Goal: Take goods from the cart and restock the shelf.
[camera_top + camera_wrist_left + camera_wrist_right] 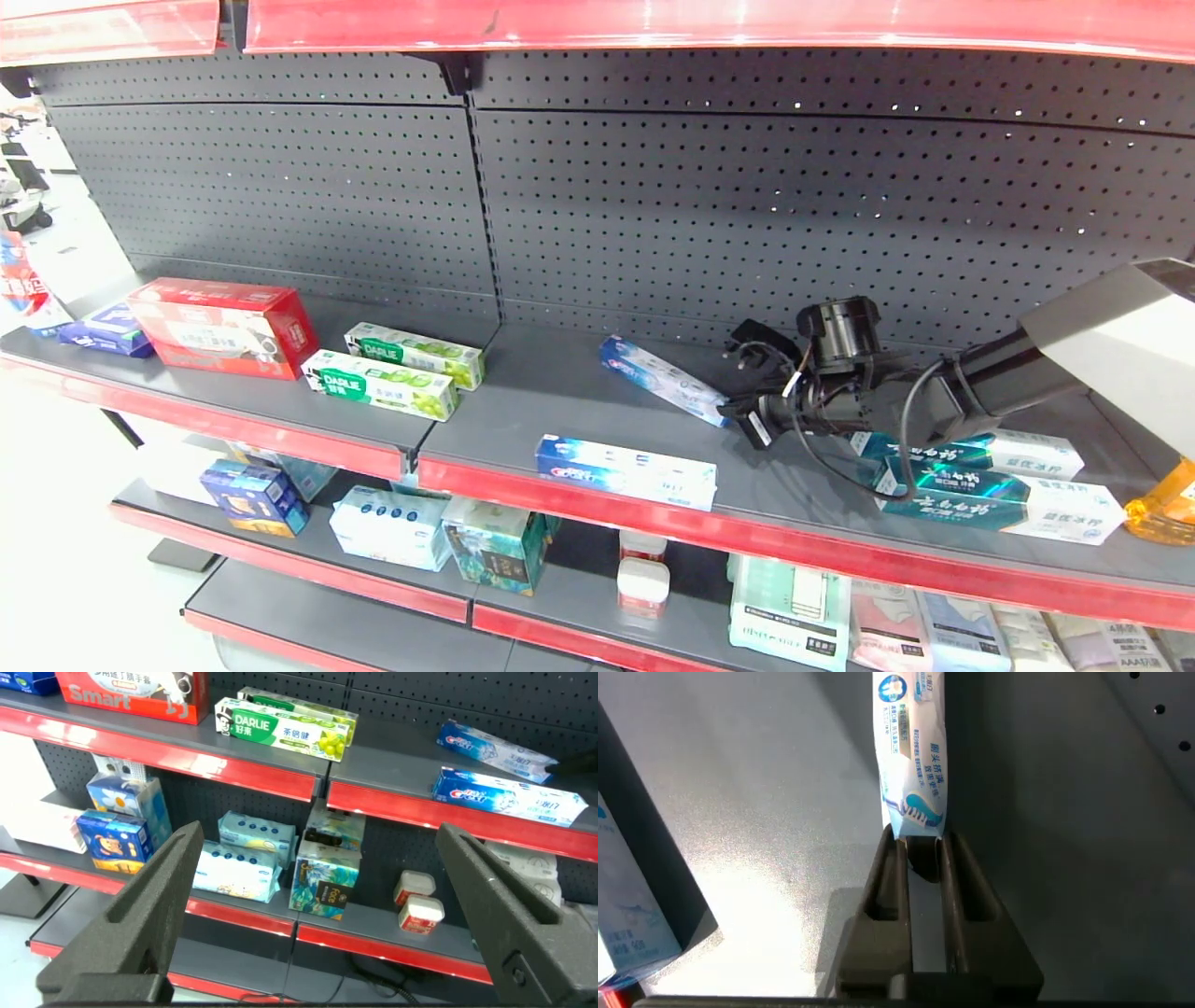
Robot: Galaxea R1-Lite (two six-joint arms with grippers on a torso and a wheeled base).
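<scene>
head view: hand (736, 413) tight on toothpaste (659, 376)

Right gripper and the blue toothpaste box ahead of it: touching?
Touching. The right wrist view shows the jaws of the right gripper closed on the end of the toothpaste box, with no gap.

On the shelf (523, 392), a toothpaste box (663, 380); another box (625, 471) before it.

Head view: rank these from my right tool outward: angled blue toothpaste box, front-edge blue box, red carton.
1. The angled blue toothpaste box, right at the right tool, mid-shelf.
2. The front-edge blue box, at the shelf lip, slightly left.
3. The red carton, far left.
</scene>
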